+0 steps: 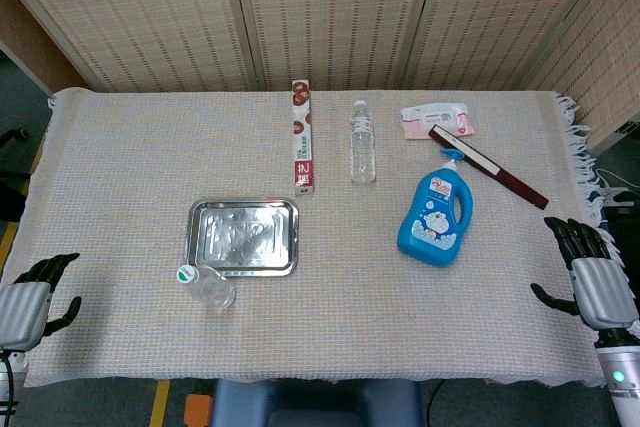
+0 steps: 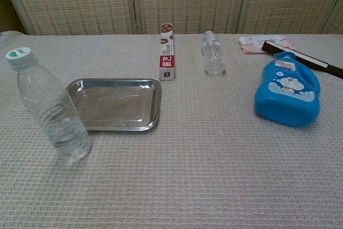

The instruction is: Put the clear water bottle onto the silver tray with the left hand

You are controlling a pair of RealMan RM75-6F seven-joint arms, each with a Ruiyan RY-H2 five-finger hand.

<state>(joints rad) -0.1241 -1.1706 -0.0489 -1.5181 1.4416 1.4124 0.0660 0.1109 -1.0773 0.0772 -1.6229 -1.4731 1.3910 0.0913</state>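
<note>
- My left hand [image 1: 35,299] — black fingers on a grey palm — rests at the near left corner of the table, fingers apart and holding nothing.
- My right hand [image 1: 592,272] sits at the near right edge, likewise empty with fingers spread, well apart from everything I need.
- Going outward from the left hand, to its right and slightly further in, stands the clear plastic water bottle with a white-and-green cap [image 1: 208,285]. It is upright, its long axis vertical, so I judge a side-on grasp suits it.
- Just beyond the bottle lies the flat rectangular silver metal tray [image 1: 243,236]. The bottle stands just off its near left corner, though whether they touch I cannot tell.
- A second clear bottle [image 1: 362,142] lies on its side near the far edge — I take the near one as my target, since the left hand is far closer to it.
- The move ahead looks short: reach right, grip, lift, carry away from me.
</note>
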